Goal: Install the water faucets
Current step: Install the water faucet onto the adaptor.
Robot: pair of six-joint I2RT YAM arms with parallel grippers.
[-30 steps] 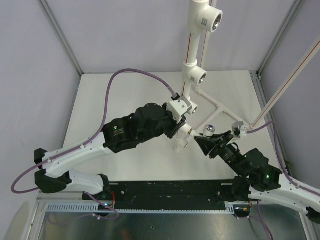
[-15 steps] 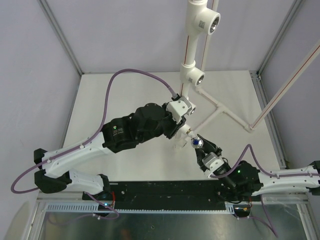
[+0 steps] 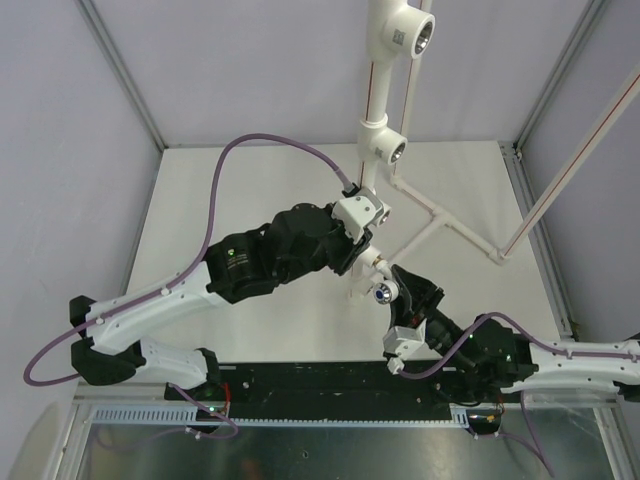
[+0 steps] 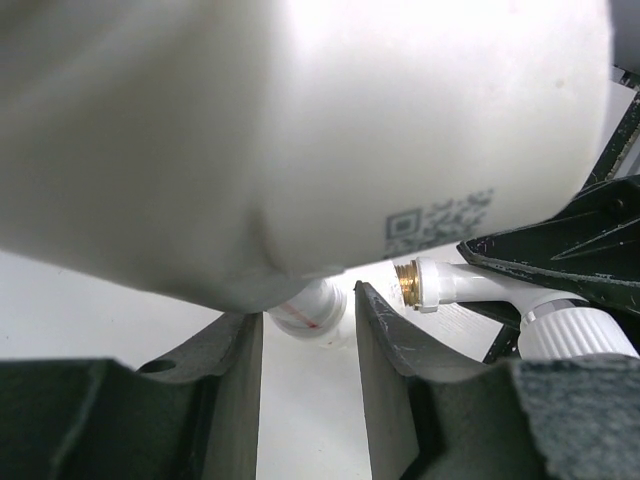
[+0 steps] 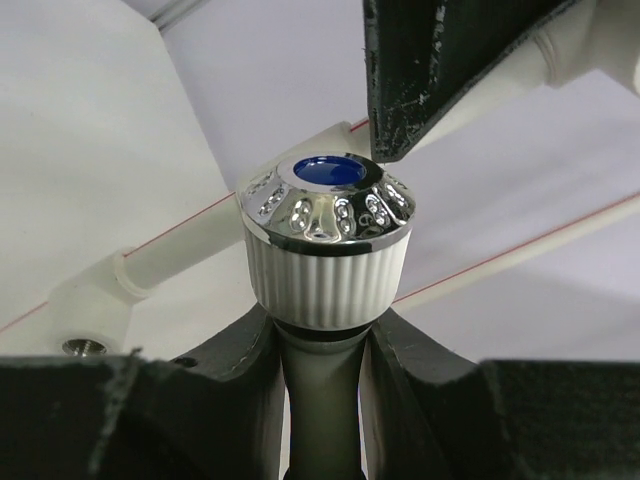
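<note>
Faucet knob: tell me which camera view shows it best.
Right wrist. The faucet knob fills the centre, blue cap and ribbed skirt sharp, above the right gripper clamping its stem. Top external shows only a small blue dot; left wrist shows its ribbed edge and the brass thread.

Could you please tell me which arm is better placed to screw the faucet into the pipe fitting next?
Right. The right gripper is shut on the water faucet below its knob, and the brass thread sits beside the white fitting. The left gripper holds no faucet.
</note>
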